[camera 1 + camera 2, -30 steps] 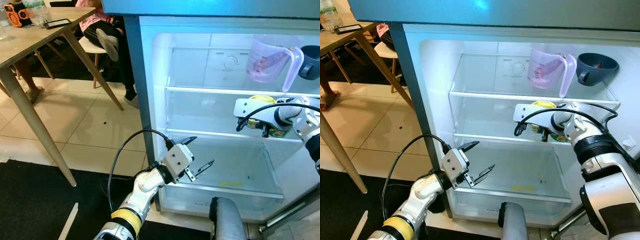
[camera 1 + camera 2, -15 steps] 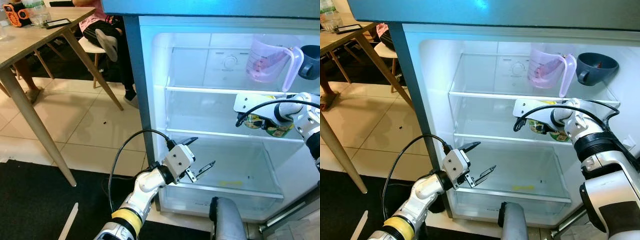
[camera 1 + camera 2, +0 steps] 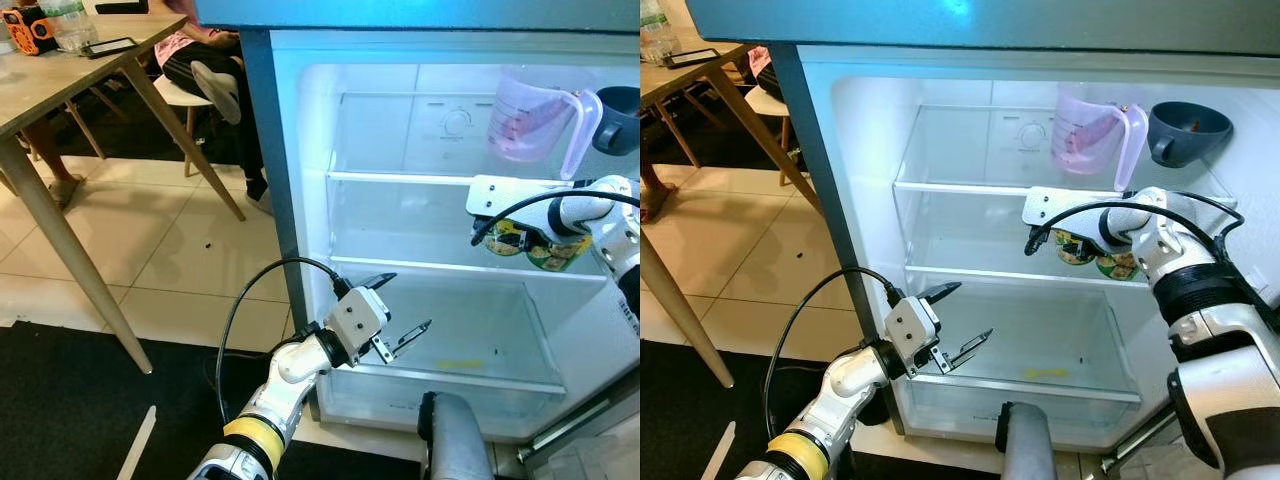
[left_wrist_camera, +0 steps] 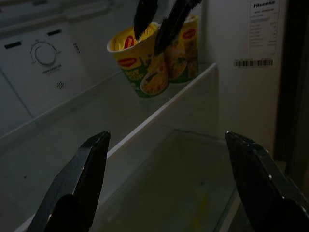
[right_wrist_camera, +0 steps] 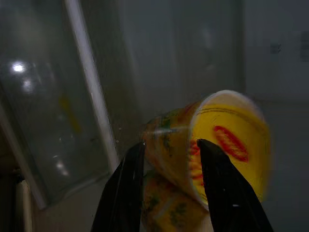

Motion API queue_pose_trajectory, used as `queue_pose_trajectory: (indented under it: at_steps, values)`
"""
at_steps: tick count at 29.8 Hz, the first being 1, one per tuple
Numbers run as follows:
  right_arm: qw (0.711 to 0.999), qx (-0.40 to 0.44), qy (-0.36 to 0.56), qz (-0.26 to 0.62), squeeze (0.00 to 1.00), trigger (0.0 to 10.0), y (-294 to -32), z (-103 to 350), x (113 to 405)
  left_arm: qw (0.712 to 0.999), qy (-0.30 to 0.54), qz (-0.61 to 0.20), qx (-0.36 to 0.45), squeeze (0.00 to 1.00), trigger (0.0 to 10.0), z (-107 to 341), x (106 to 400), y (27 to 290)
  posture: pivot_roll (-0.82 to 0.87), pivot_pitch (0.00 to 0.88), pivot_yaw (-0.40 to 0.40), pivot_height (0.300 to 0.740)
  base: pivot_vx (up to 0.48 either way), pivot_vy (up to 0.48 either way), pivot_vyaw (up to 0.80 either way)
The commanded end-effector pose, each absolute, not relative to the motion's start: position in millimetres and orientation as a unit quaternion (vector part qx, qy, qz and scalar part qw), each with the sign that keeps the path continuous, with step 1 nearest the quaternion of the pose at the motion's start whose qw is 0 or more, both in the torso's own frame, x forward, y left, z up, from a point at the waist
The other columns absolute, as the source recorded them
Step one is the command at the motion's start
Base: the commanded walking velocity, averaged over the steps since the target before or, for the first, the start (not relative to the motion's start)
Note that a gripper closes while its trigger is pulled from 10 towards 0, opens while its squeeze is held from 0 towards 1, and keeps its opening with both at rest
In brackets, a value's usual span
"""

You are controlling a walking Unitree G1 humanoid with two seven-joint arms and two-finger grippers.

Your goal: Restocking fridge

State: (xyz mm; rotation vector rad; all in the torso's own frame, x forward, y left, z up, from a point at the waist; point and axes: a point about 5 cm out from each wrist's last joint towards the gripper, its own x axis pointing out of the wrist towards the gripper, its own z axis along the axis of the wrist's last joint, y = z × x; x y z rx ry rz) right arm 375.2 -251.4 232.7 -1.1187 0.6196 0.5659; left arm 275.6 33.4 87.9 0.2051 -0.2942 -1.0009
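Observation:
The fridge stands open. On its glass middle shelf, at the right end, are two yellow noodle cups. My right gripper is partly open at the nearer noodle cup, which tilts a little; its fingers straddle the cup. The second cup stands just behind it, touching. My left gripper hangs open and empty in front of the lower compartment, below and to the left of the cups.
A translucent pink jug and a dark grey cup stand on the top shelf. To the left are a wooden table and a seated person. A black mat covers the floor by my feet.
My right gripper has risen slightly, while the noodle cup has stayed on the middle shelf. The left arm has stayed put.

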Motion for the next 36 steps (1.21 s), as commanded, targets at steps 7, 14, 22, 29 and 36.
queue_pose_trajectory:
  at_steps: [7,14,22,29,36]
  values:
    - [0.778,-0.497,0.254,0.289,0.0,10.0,-246.6,244.2,367.4,0.86,-0.137,-0.482,0.095,0.0,10.0,86.7,273.2,32.3,-0.05,0.0,0.004,0.375,0.0,0.0,0.0]
    - [0.765,-0.489,0.255,0.332,0.0,10.0,-242.4,236.5,356.5,0.86,-0.137,-0.483,0.095,0.0,10.0,86.6,273.0,32.3,-0.05,0.0,0.004,0.375,0.0,0.0,0.0]
    - [0.734,-0.459,0.274,0.42,0.0,10.0,-233.7,211.2,333.4,0.86,-0.137,-0.482,0.095,0.0,10.0,86.7,272.9,32.2,-0.05,0.0,0.006,0.375,0.0,0.0,0.0]
    - [0.75,-0.428,0.295,0.409,0.0,10.0,-232.4,192.2,331.5,0.861,-0.137,-0.482,0.094,0.0,10.0,86.7,272.7,32.4,-0.05,0.0,0.006,0.375,0.0,0.0,0.0]
    - [0.79,-0.365,0.331,0.364,0.0,10.0,-234.9,155.7,332.7,0.864,-0.137,-0.475,0.091,0.0,10.0,87.2,273.7,34.6,-0.05,0.0,0.0,0.375,0.0,0.0,0.0]
